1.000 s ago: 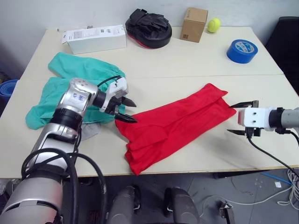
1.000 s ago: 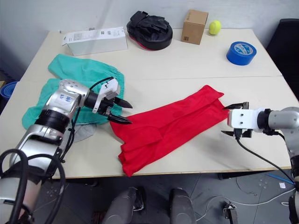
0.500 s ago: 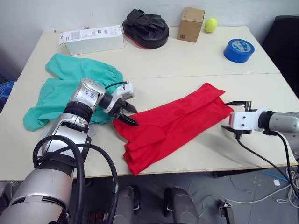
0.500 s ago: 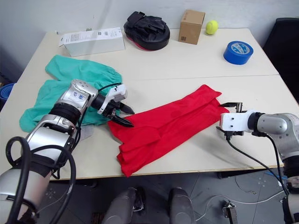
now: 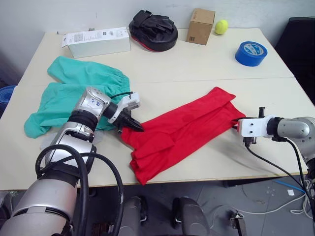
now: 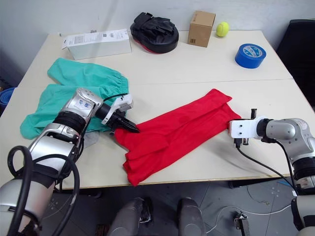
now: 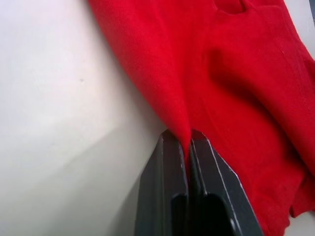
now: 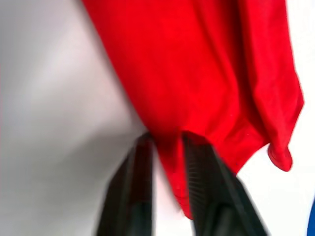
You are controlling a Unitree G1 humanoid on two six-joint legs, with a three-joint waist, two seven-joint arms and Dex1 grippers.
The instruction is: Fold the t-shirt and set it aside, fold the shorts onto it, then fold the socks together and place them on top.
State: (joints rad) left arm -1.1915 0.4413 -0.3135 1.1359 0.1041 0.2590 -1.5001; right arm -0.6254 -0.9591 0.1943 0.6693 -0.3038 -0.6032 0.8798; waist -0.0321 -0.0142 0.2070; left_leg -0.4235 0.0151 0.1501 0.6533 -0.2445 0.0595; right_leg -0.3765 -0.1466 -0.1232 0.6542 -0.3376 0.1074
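left end effector (image 7: 188, 140) now clamping t-shirt (image 5: 182, 132)

1 t-shirt (image 5: 184, 128), 1 shorts (image 5: 74, 93), 2 boxes (image 5: 97, 41) (image 5: 202, 25), 1 ball (image 5: 221, 26), 1 tape roll (image 5: 251, 53), 1 pad (image 5: 153, 30).

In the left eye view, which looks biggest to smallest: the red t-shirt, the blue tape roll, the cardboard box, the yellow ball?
1. T-shirt
2. Tape roll and box: look about alike, so not ranked
3. Ball

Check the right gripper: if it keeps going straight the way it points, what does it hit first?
The t-shirt. The right gripper points at its edge, fingers straddling the red fabric and not fully closed. Beyond that lies more shirt on the table; depth is hard to judge.
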